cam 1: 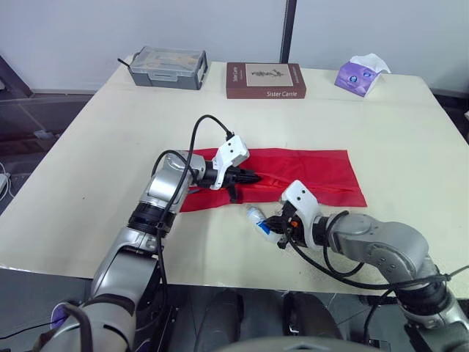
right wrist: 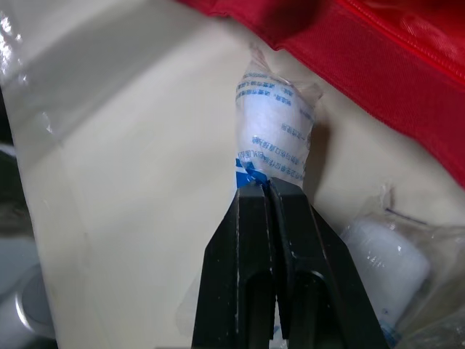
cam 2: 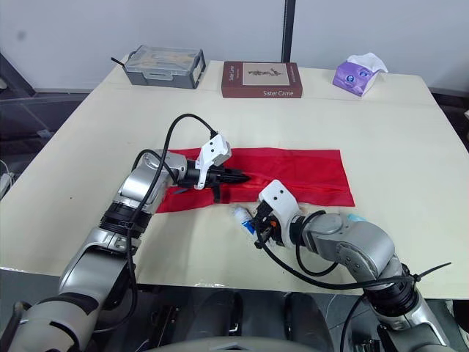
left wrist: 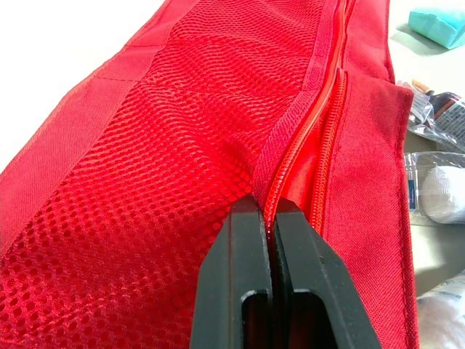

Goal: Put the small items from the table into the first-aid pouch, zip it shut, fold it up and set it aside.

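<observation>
Centre-left, I see my left end effector (cam 1: 251, 177) clamped on the zipper edge of the red fabric and mesh first-aid pouch (cam 1: 308, 172), which lies flat mid-frame on the cream worktop (cam 1: 95, 147). Lower centre-right, my right end effector (cam 1: 277, 225) pinches a clear-wrapped white bandage roll (cam 1: 257, 218) just beside the pouch's near edge.

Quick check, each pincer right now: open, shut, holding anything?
Left pincer: shut on the red pouch, at its zipper edge.
Right pincer: shut on the wrapped gauze roll.
</observation>
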